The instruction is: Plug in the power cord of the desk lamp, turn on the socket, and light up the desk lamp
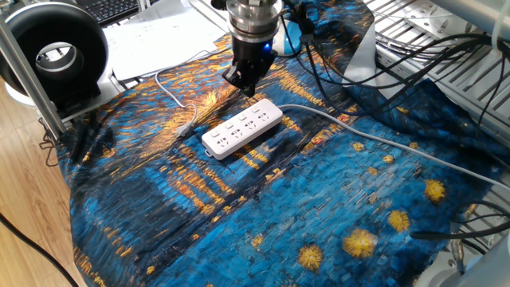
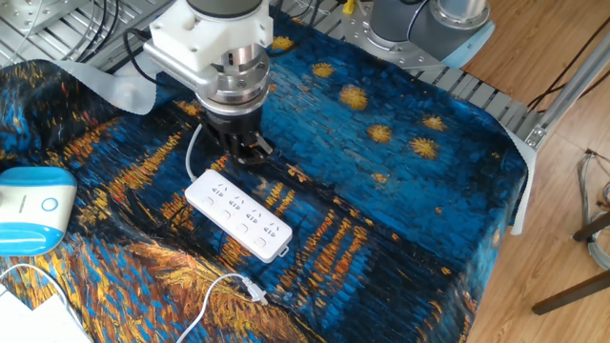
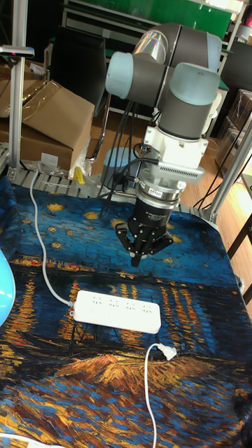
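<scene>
- The power cord (image 3: 147, 392) lay loose on the blue painted cloth (image 1: 319, 207); its small white plug (image 3: 168, 352) rested on the cloth just beside the socket's long side, not inserted in any outlet.
- In the other fixed view the same plug (image 2: 252, 288) lay near the strip's end, apart from the gripper.
- The socket (image 1: 241, 127) sat flat on the cloth with all outlets vacant; its thicker grey-white cable (image 1: 382, 143) ran off across the cloth.
- The desk lamp showed only in part: its light-blue base (image 2: 33, 210) stood at the cloth's edge, well apart from the socket. No light from it was evident.
- The gripper (image 3: 138, 260) hung above the cloth just behind the socket, fingers pointing down, tips drawn close together and holding nothing.
- Judgement: the task stood at its first step; the plug had not been picked up, the strip's button appeared untouched.
- Judgement: the next move called for carrying the gripper over the strip to the plug, spreading the fingers, descending and pinching the plug body so its prongs could be turned toward an outlet.
- Risk noted: the trailing cord could drag or twist the plug during lift.
</scene>
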`<action>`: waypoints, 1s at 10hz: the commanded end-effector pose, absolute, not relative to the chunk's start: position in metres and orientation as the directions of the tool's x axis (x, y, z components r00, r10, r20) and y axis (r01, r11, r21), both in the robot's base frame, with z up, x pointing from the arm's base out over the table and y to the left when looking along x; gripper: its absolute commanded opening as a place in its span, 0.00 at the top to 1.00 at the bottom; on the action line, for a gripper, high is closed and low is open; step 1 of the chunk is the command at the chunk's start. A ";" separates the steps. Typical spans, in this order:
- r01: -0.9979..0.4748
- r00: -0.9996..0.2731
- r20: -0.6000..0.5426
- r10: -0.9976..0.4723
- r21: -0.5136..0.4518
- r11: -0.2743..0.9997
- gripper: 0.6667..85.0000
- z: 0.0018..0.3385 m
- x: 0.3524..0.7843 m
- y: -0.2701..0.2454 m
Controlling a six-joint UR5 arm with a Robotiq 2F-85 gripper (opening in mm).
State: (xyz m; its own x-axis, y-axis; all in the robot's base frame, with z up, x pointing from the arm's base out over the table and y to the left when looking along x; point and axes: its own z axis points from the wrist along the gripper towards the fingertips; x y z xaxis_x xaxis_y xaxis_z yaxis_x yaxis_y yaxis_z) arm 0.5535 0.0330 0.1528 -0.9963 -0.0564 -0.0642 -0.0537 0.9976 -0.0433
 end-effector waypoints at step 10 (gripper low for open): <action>-0.439 -0.893 -0.131 -0.430 0.048 0.897 0.99 0.148 0.561 0.057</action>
